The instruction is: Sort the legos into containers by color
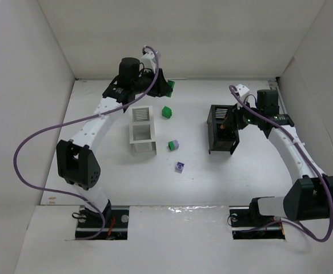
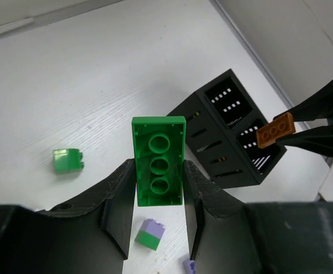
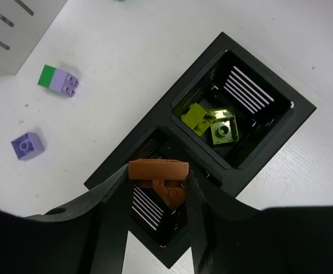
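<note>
A: Our left end effector (image 2: 159, 174) is clamped on a long green brick (image 2: 157, 142). It is pinched across its narrow sides, with the hollow underside facing the wrist camera. From overhead it sits in the upper middle of the frame, beyond the white container (image 1: 143, 131).

B: We judge that grip lets the brick drop end-first into a compartment. What the white box holds, we cannot tell.

A: Three pieces lie loose on the desk (image 1: 240, 182). They are a small green brick (image 1: 167, 112), a green-and-lavender pair (image 1: 173, 145) and, lower down, a lavender brick (image 1: 180, 166). All lie apart from both boxes.

B: And the black container (image 3: 280, 114) at the right?

A: One compartment holds yellow-green pieces (image 3: 212, 123), the other an orange brick (image 3: 172, 193). Our right end effector (image 3: 157, 178) grips a second orange brick (image 3: 157, 168) directly above that orange compartment. We judge it is held there so it lands with its own colour.

B: Then we only need the jaws to part. The risk is the brick clipping the divider.
</note>
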Robot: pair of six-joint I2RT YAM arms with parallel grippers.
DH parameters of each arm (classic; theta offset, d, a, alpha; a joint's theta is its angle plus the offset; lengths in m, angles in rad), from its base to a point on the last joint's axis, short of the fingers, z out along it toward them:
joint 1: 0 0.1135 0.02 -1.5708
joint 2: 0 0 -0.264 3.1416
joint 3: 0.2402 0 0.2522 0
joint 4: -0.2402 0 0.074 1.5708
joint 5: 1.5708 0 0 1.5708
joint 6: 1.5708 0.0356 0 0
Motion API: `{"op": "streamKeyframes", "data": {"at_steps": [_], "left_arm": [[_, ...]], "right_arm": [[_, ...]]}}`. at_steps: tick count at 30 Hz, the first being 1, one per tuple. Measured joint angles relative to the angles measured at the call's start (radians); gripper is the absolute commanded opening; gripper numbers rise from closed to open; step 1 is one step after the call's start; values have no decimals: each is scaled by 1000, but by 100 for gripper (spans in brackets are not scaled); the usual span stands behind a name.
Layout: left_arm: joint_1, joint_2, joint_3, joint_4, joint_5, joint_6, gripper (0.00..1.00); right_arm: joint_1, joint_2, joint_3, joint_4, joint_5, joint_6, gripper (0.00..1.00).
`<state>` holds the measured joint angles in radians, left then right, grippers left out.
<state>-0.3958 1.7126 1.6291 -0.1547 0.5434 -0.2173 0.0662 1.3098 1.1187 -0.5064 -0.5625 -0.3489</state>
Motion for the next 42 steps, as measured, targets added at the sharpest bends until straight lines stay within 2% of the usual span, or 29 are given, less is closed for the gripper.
{"op": "streamKeyframes", "data": {"at_steps": [2, 3, 4, 6, 15, 19, 26, 35, 39, 42], "left_arm": [[12, -24, -14, -16, -13, 21, 0], [18, -36, -23, -27, -22, 31, 0], [25, -48, -36, -32, -28, 41, 0], [33, -75, -66, -53, -41, 60, 0], [72, -182, -193, -182, -119, 133, 0], [92, -189, -202, -207, -141, 150, 0], [116, -143, -202, -210, -161, 161, 0], [121, -43, -203, -212, -244, 157, 3], [128, -23, -202, -212, -266, 156, 12], [135, -8, -202, -214, -283, 157, 31]], "right_arm": [[0, 0, -4, -6, 5, -3, 71], [0, 0, -4, -7, 6, -5, 87], [1, 0, -5, -7, 7, -7, 94], [2, -4, -8, -5, 10, -13, 99], [14, -123, -51, 53, -8, 3, 99], [28, -143, -52, 106, -25, 18, 99], [48, -78, -51, 114, -40, 39, 99], [48, -71, -38, 114, -53, 43, 99], [48, -54, -34, 113, -59, 43, 99], [48, -48, -34, 113, -64, 42, 99]]}}
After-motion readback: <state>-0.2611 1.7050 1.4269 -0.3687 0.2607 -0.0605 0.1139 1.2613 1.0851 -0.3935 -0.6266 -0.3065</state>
